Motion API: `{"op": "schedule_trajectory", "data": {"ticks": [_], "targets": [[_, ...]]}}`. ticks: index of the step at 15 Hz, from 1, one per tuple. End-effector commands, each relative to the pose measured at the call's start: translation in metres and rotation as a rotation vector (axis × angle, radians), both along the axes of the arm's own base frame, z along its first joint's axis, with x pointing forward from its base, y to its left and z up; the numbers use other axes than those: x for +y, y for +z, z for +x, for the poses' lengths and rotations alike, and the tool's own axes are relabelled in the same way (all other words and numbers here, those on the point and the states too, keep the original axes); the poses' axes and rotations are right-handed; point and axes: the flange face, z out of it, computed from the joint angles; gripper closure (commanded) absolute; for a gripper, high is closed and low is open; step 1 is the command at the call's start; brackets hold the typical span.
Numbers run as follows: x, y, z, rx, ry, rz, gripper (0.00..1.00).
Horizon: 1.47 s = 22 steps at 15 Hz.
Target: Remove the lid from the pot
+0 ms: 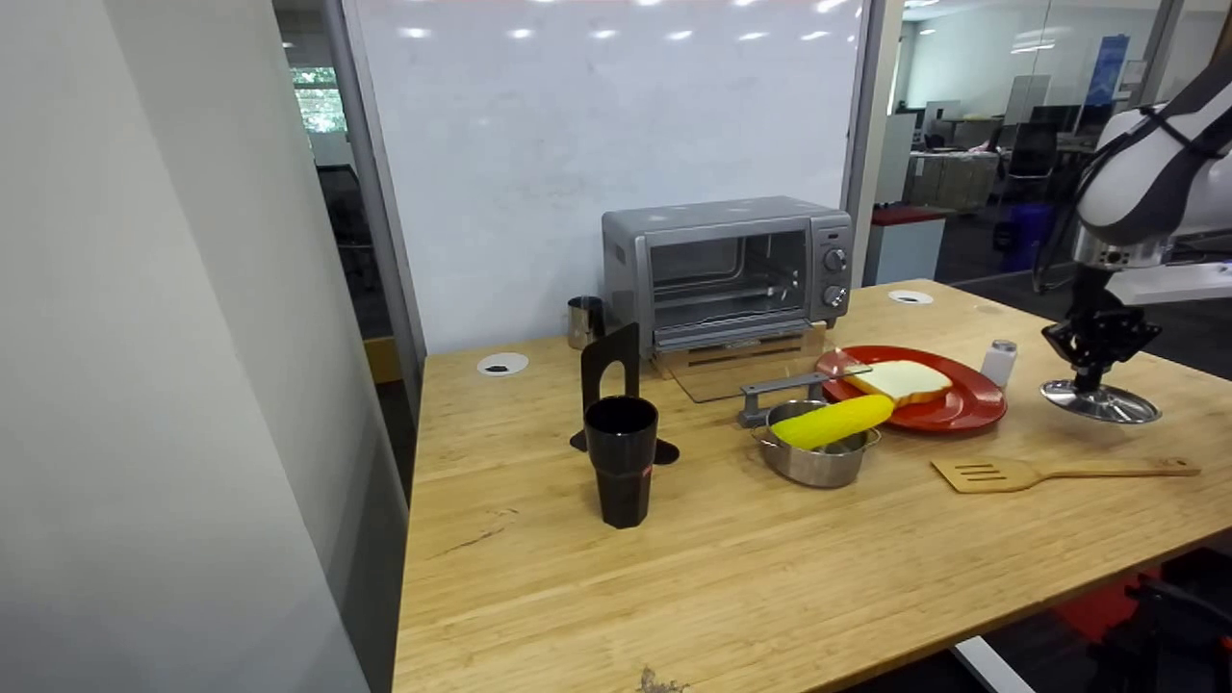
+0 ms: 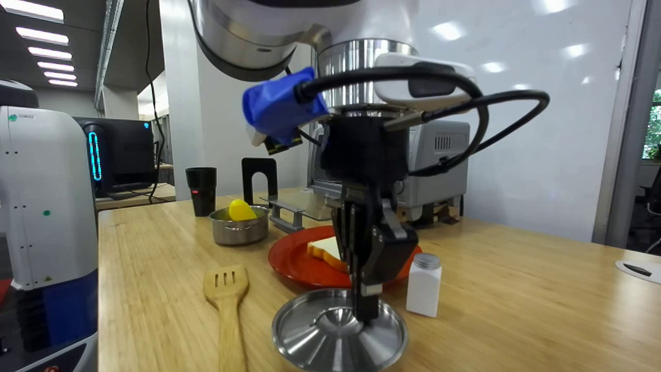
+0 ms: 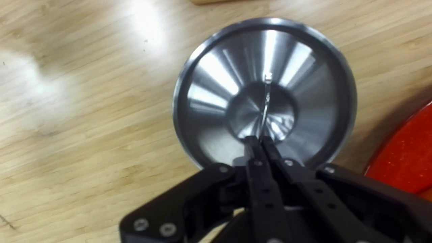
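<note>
Tool [image 3: 259, 139], lid [image 3: 258, 98] in grip beneath

Lid [image 3: 253, 98], pot [image 1: 814, 469] – shiny mtl; spatula [image 1: 1035, 472] – smooth wd; plate [image 1: 951, 414] glossy.

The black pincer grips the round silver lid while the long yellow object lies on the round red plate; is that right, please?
Not on the plate: both exterior views show the long yellow object in the shallow steel pot; the pincer does grip the lid.
</note>
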Motion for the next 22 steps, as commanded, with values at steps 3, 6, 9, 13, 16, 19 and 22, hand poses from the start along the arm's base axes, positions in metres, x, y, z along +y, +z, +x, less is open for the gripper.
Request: {"op": "schedule_trajectory", "data": {"ticks": [3,6,9,13,16,19,22], "targets": [[-0.003,-0.018,0.025,0.032,0.004,-0.039,0.99],[0.001,-0.024,0.035,0.038,0.012,-0.054,0.99],[0.006,-0.029,0.042,0.044,0.028,-0.062,0.99],[0.012,-0.034,0.049,0.050,0.053,-0.066,0.99],[0.015,-0.035,0.049,0.054,0.071,-0.066,0.66],[0.020,-0.030,0.047,0.060,0.095,-0.068,0.45],[0.030,-0.018,0.042,0.081,0.144,-0.081,0.23]]}}
